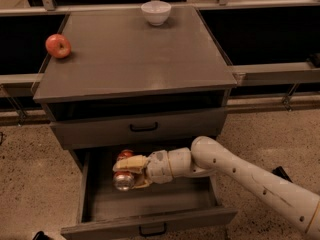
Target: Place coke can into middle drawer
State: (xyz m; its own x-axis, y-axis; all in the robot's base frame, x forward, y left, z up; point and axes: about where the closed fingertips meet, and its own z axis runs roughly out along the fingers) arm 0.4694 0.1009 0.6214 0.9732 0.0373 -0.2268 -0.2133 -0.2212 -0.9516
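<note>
The middle drawer (150, 227) is pulled out below the cabinet, its black handle at the bottom front. My gripper (126, 173) reaches in from the right, just above the drawer's inner left part. It is shut on the coke can (123, 178), a red can lying sideways with its silver end facing the camera. The can hangs inside the drawer opening, a little above the drawer floor. The yellowish fingers (131, 163) wrap over the can's top.
A red apple (58, 46) sits at the left edge of the cabinet top (135, 54). A white bowl (155, 12) stands at the back. The upper drawer front (140, 128) is closed. My white arm (250, 179) crosses the drawer's right side.
</note>
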